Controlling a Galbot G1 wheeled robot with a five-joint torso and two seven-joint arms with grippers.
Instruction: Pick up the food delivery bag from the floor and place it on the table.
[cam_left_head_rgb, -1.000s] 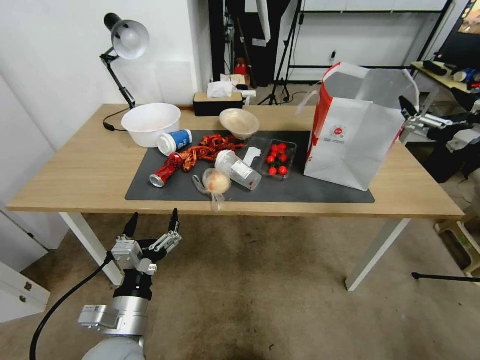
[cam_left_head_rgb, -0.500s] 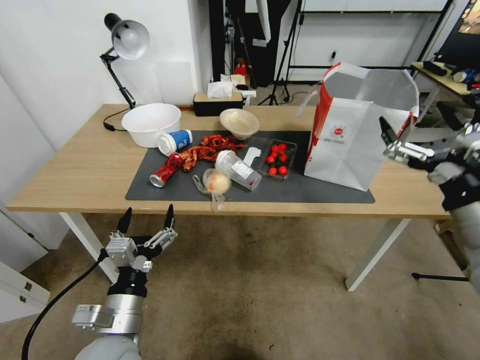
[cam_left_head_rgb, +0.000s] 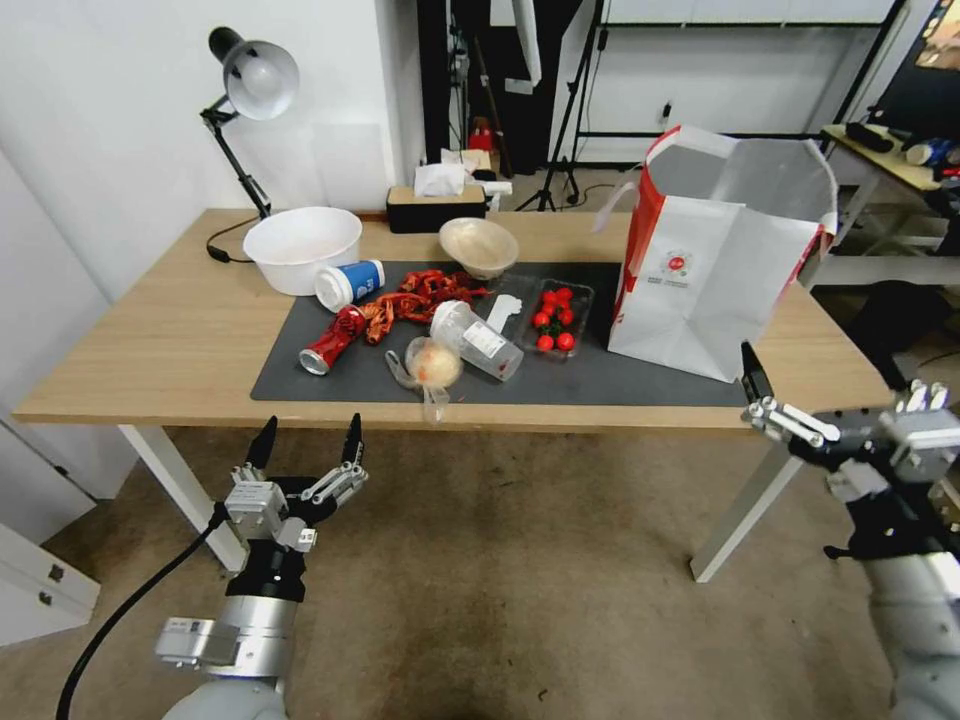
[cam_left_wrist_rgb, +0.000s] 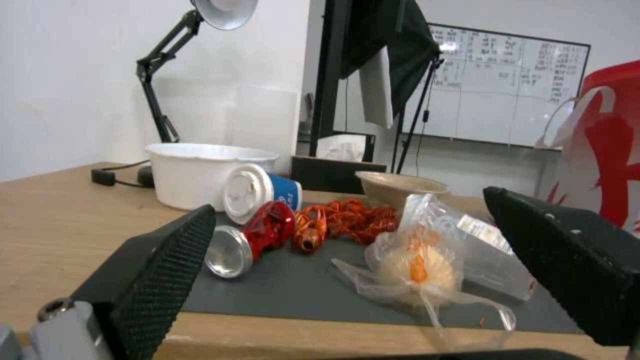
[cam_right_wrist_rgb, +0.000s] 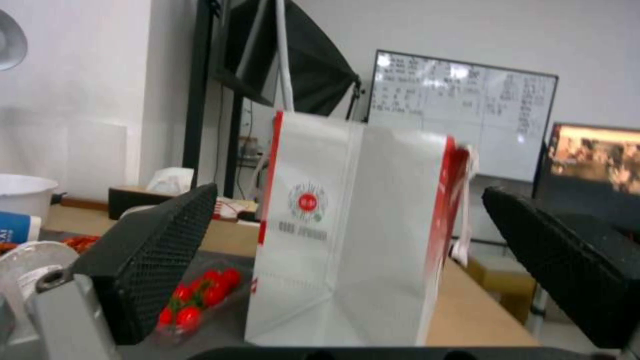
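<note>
Food delivery bag (cam_left_head_rgb: 712, 268) is upright on the table (cam_left_head_rgb: 140, 340), at the right end of the dark grey mat (cam_left_head_rgb: 600, 385), mouth open, foil lining showing.

Clutter on the mat, all left of the bag: tray of cherry tomatoes (cam_left_head_rgb: 555, 315) just beside it, then a clear tipped container (cam_left_head_rgb: 478, 340), small plastic bag with orange food (cam_left_head_rgb: 432, 365) near the table's front edge, red crayfish shells (cam_left_head_rgb: 410, 298), a crushed red can (cam_left_head_rgb: 330, 340), and a blue cup (cam_left_head_rgb: 350, 283) on its side. White bowl (cam_left_head_rgb: 302, 247) and beige bowl (cam_left_head_rgb: 478, 245) sit behind those; tissue box (cam_left_head_rgb: 436, 205) and desk lamp (cam_left_head_rgb: 245, 90) at the back edge.

My right gripper (cam_left_head_rgb: 768, 395) is off the front right corner of the table, fingers spread, not touching the bag. My left gripper (cam_left_head_rgb: 305, 448) hangs below the front edge over the floor (cam_left_head_rgb: 520, 600), also spread, empty.

Floor is stained brown concrete. Whiteboard (cam_right_wrist_rgb: 460, 112) and tripod stands are behind the table.
</note>
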